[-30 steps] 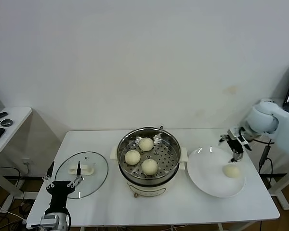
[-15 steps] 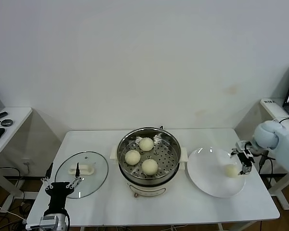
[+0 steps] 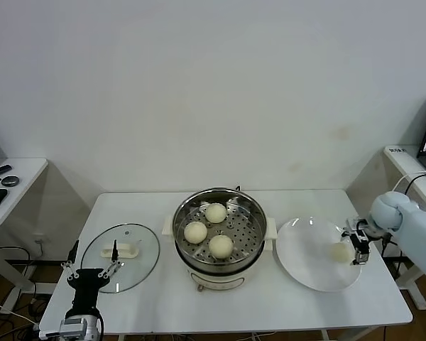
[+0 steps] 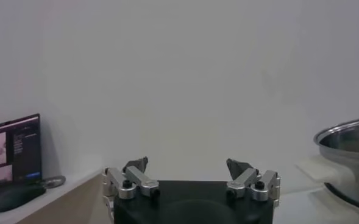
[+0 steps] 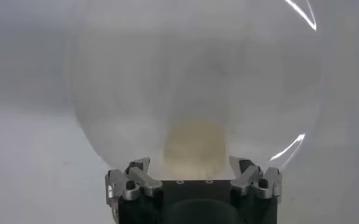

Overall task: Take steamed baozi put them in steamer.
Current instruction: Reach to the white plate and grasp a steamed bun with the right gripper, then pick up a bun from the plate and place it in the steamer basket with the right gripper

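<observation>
The right tool point(image 3: 357, 249), jaws spread wide, sits against the last bun point(image 3: 339, 250) on the plate point(image 3: 302, 249) near the counter's point(image 3: 163, 312) right edge. Three buns point(image 3: 221, 245) sit in the steamer point(image 3: 219, 231) at the counter's middle. The left tool point(image 3: 92, 268) waits open near the front-left corner.

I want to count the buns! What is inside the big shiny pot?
Three baozi sit on the holey tray inside the steamer. Whatever lies below that tray is hidden.
</observation>
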`<state>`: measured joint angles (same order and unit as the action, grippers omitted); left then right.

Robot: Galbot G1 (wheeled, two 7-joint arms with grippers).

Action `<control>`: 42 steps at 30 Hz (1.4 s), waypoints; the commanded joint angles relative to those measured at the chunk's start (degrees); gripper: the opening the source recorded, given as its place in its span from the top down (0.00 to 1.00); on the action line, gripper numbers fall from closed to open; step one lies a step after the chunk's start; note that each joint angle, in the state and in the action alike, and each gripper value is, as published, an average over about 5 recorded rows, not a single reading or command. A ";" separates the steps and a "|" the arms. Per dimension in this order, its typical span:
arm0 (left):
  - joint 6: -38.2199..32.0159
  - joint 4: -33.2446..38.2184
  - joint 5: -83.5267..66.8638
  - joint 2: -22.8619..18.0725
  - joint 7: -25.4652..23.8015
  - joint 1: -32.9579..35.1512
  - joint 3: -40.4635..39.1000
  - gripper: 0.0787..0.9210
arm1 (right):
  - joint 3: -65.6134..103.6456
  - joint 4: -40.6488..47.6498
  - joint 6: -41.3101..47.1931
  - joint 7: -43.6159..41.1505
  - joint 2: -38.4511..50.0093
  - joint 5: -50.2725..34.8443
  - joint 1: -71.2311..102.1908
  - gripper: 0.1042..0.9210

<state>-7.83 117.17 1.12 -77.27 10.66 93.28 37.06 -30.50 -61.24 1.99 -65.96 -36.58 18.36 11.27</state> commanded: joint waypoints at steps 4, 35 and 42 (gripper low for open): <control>-0.07 0.11 0.07 -0.03 0.06 0.12 0.05 0.12 | 2.70 2.33 0.66 1.00 -2.11 2.51 1.65 0.26; 0.76 0.16 -1.03 1.18 -0.15 -2.30 -0.26 0.12 | -46.26 -33.51 31.37 8.09 -8.08 -50.62 -59.20 0.66; 1.04 0.67 -1.13 1.03 -0.24 -2.28 0.02 0.12 | -47.94 -36.16 39.40 15.60 -13.66 -54.64 -55.09 0.65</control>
<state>-7.00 117.50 0.14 -76.23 10.46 91.24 36.96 -68.98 -89.12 29.44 -58.37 -43.11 -22.73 -35.53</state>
